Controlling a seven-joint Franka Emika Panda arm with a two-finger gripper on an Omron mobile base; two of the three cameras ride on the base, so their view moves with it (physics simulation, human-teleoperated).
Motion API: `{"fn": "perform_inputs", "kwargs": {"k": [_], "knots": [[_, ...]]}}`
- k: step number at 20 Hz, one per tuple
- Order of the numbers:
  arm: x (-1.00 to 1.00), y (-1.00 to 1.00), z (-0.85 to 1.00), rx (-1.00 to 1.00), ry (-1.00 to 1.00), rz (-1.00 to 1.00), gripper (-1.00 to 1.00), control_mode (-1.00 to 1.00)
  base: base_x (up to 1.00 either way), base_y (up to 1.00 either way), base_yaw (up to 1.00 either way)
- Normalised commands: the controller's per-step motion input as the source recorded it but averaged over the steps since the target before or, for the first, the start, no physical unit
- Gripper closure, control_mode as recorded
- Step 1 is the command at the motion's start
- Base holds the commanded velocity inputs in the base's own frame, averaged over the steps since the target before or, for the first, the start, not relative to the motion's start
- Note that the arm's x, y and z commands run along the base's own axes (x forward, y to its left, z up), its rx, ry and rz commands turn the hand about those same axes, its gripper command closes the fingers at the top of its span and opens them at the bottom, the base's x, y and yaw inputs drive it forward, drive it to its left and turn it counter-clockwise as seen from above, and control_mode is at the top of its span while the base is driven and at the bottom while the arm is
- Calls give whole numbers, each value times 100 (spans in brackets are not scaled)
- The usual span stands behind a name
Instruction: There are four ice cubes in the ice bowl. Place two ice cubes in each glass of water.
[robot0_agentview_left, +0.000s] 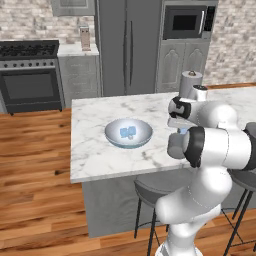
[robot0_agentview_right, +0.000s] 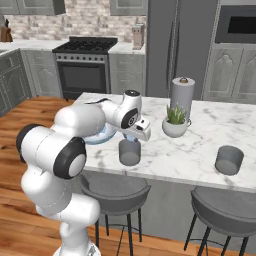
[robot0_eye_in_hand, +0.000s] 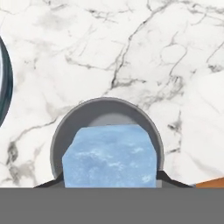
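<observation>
My gripper (robot0_agentview_right: 134, 133) hangs over the near glass of water (robot0_agentview_right: 130, 153), shut on a pale-blue ice cube (robot0_eye_in_hand: 109, 155). In the hand view the cube sits right above the glass's round grey rim (robot0_eye_in_hand: 105, 101), apart from it. From the left base view the gripper (robot0_agentview_left: 182, 131) and that glass (robot0_agentview_left: 175, 146) are partly hidden by my arm. The ice bowl (robot0_agentview_left: 112, 139) stands left of them and holds a small cluster of ice cubes (robot0_agentview_left: 127, 132). The second glass of water (robot0_agentview_right: 229, 160) stands far right near the front edge.
A potted plant (robot0_agentview_right: 175, 124) and a paper-towel roll (robot0_agentview_right: 182, 94) stand behind the near glass. The bowl's rim (robot0_eye_in_hand: 2, 83) shows at the left edge of the hand view. Two stools (robot0_agentview_right: 115, 187) are tucked under the counter's front edge.
</observation>
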Motion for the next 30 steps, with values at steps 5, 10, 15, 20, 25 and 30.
{"fn": "perform_inputs", "kwargs": {"k": [5,10,15,20,25,30], "knots": [[1,0,-8,0,-2,-3,100,-100,0,0,0],[0,0,-14,0,0,-2,100,-100,0,0,0],[14,0,-7,0,0,0,100,-100,0,0,0],[14,0,-2,0,0,0,100,-100,0,0,0],[5,0,-9,0,0,0,100,-100,0,0,0],[0,0,-9,0,0,0,100,-100,0,0,0]]}}
